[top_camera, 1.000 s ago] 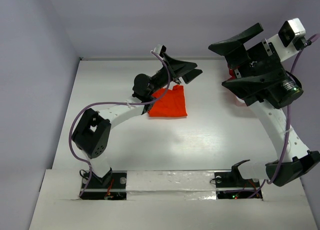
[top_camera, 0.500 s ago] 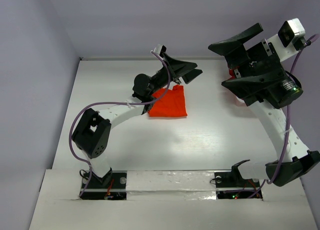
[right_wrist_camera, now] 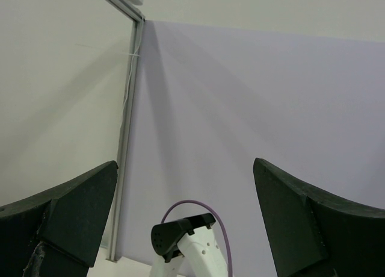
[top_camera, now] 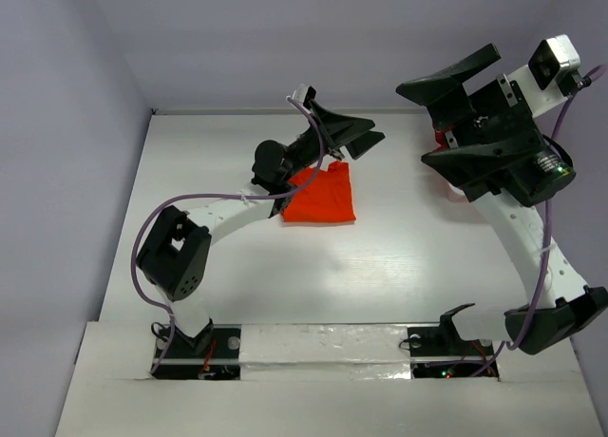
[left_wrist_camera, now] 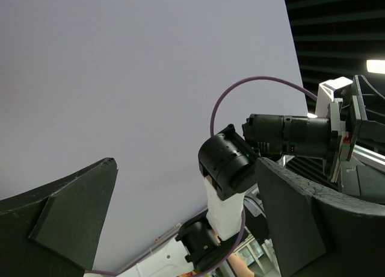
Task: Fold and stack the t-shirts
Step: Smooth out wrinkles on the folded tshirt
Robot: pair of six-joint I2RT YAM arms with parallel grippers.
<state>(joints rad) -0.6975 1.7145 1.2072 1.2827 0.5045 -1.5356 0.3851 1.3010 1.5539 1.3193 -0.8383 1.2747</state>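
1. shirts: orange-red shirt (top_camera: 321,198) lies flat on table (top_camera: 399,266) as a small, roughly folded rectangle, left of centre, toward the far side.
2. dark red shirt (top_camera: 440,138): only a sliver shows at the far right of the table; the rest is hidden under the right arm (top_camera: 522,237). a pink bit (top_camera: 458,194) sits near it; shape can't be told.
3. the two shirts are well apart, not stacked.
4. left gripper (top_camera: 359,135): jaws wide, nothing between them. it hangs over the far edge of the orange-red shirt and is pitched upward. its wrist view shows wall, much of the right arm and some dark ceiling.
5. right gripper (top_camera: 458,114): jaws wide, empty. it is held high over the far right of the table, above the dark red sliver. its wrist view shows the wall corner, with part of the left arm (right_wrist_camera: 186,244) at the bottom.
6. contact: neither gripper touches cloth.
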